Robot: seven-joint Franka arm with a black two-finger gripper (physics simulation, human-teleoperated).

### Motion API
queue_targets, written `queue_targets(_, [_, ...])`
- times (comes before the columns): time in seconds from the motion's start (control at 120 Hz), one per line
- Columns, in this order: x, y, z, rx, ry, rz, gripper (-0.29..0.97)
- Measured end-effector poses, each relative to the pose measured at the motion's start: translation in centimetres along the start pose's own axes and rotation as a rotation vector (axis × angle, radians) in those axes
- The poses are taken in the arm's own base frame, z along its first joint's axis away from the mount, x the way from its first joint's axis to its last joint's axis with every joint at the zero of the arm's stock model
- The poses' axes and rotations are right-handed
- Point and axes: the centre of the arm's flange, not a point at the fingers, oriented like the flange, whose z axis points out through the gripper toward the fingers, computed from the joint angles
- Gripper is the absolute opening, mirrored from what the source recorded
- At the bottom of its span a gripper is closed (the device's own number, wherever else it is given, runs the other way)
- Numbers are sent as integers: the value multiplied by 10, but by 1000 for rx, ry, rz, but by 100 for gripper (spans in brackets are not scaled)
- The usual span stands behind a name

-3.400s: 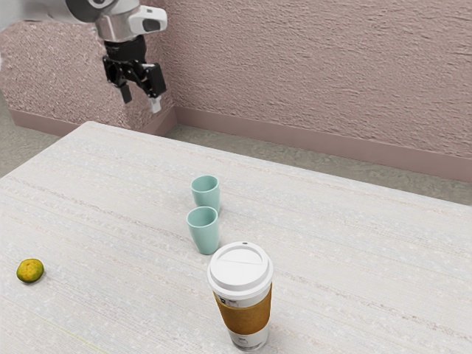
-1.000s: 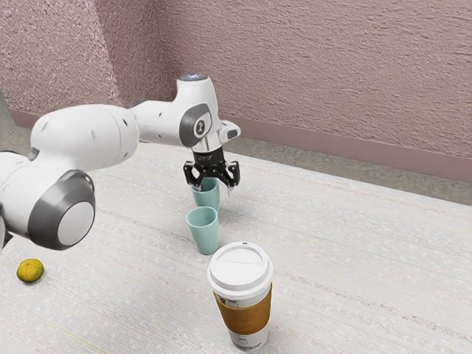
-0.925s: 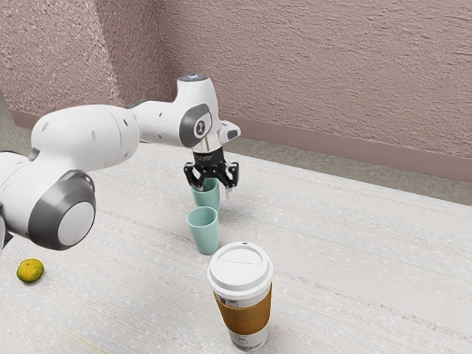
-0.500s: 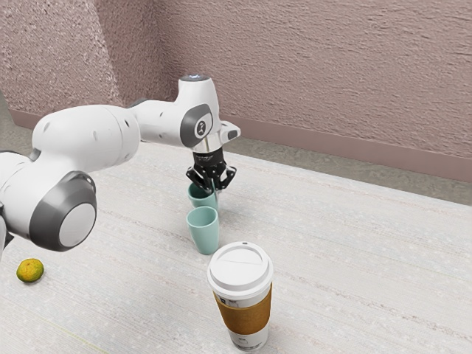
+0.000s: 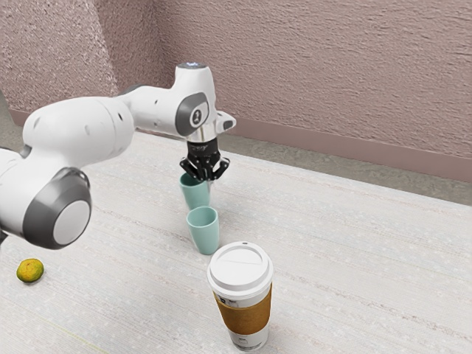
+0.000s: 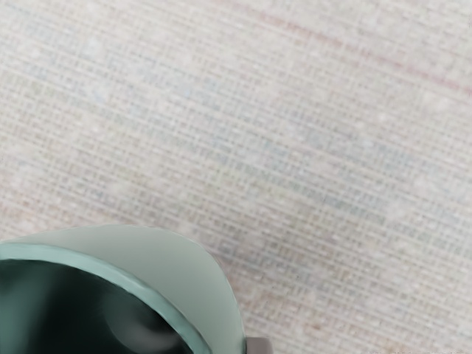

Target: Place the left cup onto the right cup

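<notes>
Standing on a pale, woven-textured table (image 5: 354, 221) against a rough pink wall (image 5: 332, 66), four loose items line up across the exterior view: one small yellow-green fruit (image 5: 30, 271) near the exterior view's left edge, two matching teal cups at centre, and one tall paper coffee cup (image 5: 240, 295) with a white lid and brown sleeve in the foreground, toward the exterior view's right of the pair. One white arm (image 5: 81, 140) with grey joint caps comes in from the exterior view's left, its thick links running up and across before the wrist bends and the hand points straight down at the table. The black gripper (image 5: 204, 175) hangs over the farther teal cup (image 5: 192, 195), its fingers drawn close together and pinching that cup's rim on the side toward the exterior view's right. The cup is upright in the grip; whether its base is clear of the table cannot be told. The nearer teal cup (image 5: 203, 230) stands upright and open-mouthed just in front of it, close by but apart, with the coffee cup just beyond it toward the camera. From the wrist view, the gripped cup's rim and dark interior (image 6: 162, 258) sit right under the hand, with bare table (image 6: 295, 133) beyond.
</notes>
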Motion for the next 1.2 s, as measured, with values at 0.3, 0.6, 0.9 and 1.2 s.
queue_targets(0.3, [-38, 27, -91, 31, 23, 71, -10])
queue_targets(0.6, [-87, 45, -96, 50, -66, 110, -10])
queue_targets(0.9, [-92, 48, -81, 55, -74, 99, -10])
queue_targets(1.2, [-94, 48, -71, 59, -81, 84, -10])
